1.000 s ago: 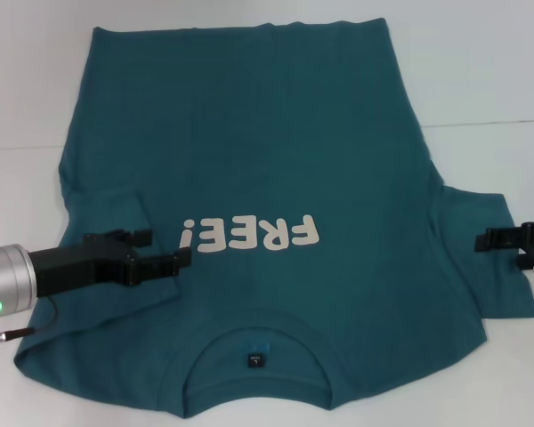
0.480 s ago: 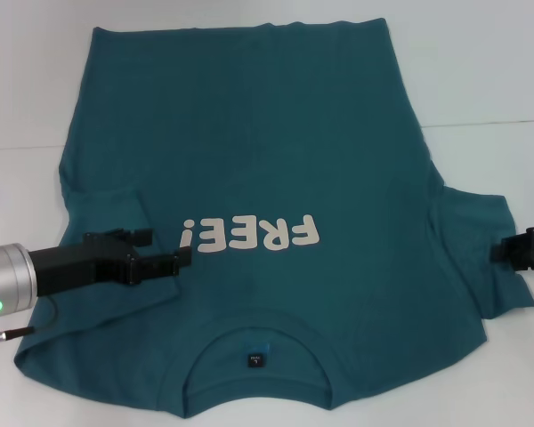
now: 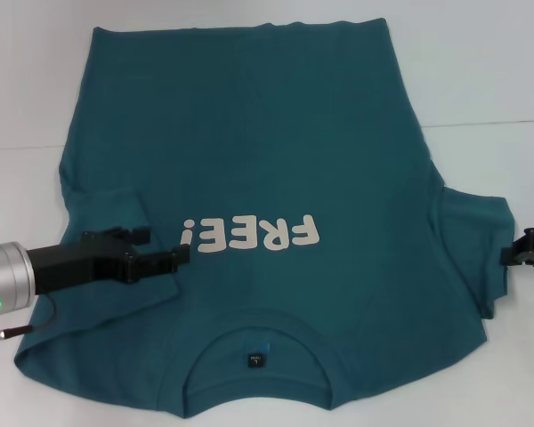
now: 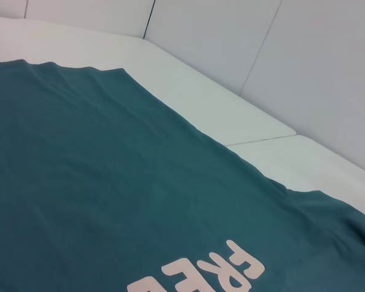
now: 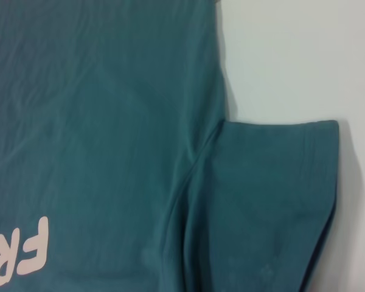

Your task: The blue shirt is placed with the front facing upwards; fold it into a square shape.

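Parted jaws mark the left gripper (image 3: 165,258), low over the folded-in left sleeve (image 3: 111,212) of the blue shirt (image 3: 267,160) as if letting it lie, while the right gripper (image 3: 516,252), jaws closing, sits at the edge of the spread right sleeve (image 3: 476,240).

A white surface (image 3: 481,80) fills the frame edges in the head view, bare along the upper right, the upper left and the lower right corner. A thin seam (image 3: 489,124) crosses it from the right edge toward the middle, and shows again at the left edge. In the left wrist view, pale wall panels (image 4: 243,36) rise behind the surface in the upper part of the frame, split by a dark vertical joint (image 4: 149,18).
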### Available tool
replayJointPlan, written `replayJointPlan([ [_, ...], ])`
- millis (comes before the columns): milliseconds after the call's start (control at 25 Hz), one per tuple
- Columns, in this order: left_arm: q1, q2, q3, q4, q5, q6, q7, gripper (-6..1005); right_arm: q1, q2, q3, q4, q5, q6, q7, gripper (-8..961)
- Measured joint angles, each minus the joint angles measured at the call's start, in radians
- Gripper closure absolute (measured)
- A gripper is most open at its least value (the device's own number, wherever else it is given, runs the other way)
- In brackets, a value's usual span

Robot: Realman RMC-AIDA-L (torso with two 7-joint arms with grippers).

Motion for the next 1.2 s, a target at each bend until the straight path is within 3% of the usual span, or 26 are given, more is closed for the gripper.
replayJointPlan([
  [40,-0.001,0.0,0.0,0.0,0.0,0.0,0.0,112,0.0,0.001,0.001,-0.001,0.0,-0.002,-0.004,839],
  [240,-0.004,0.001,-0.001,0.001,0.0,0.0,-0.002,112,0.002,-0.002,0.008,-0.004,0.0,-0.011,-0.02,954],
  [1200,-0.016,0.003,-0.003,-0.001,-0.008,-0.017,-0.006,111,-0.024,-0.021,0.022,-0.057,0.037,-0.041,-0.026,955],
])
